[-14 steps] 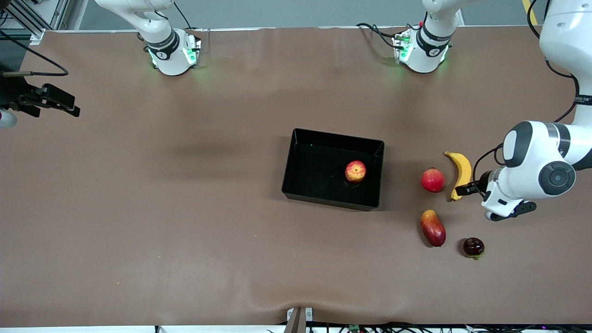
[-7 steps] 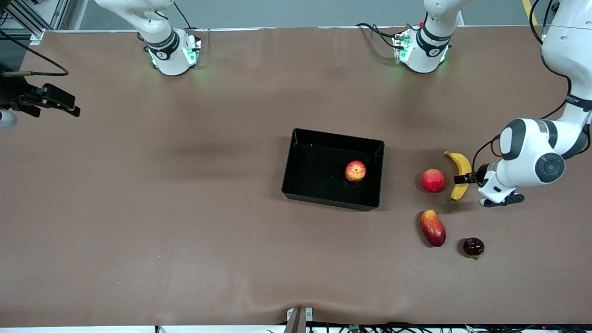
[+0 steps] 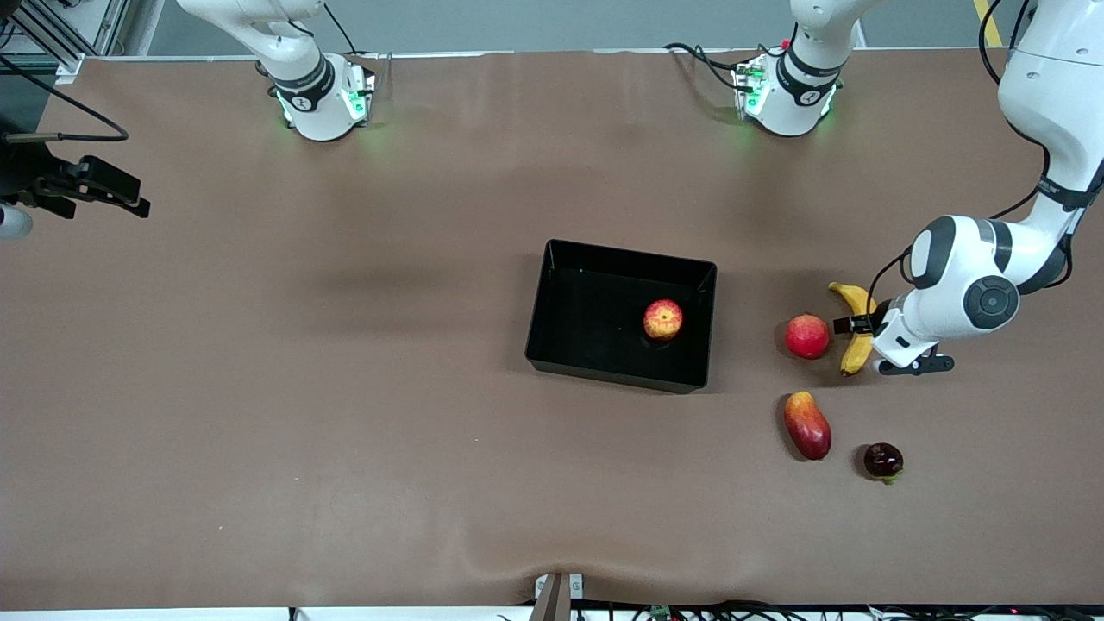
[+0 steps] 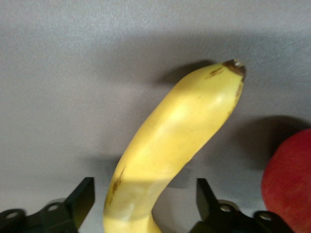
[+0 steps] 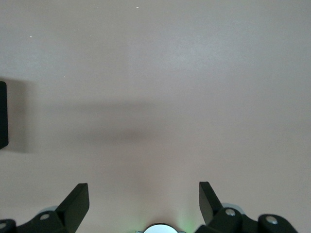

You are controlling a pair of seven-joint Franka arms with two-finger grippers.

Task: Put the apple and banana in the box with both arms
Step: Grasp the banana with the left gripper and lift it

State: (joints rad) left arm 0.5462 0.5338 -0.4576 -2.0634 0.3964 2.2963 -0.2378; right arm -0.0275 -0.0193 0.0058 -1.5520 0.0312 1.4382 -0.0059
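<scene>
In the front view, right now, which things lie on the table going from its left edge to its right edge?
box → apple, inside the box → deep-red round fruit → banana, with the open left gripper around it.

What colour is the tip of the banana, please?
Dark brown, on an otherwise yellow banana; the left wrist view shows it best.

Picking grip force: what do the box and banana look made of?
The box looks like glossy black plastic: its floor shows reflections. The banana has smooth, matte yellow skin with brown flecks; real or replica is unclear.
</scene>
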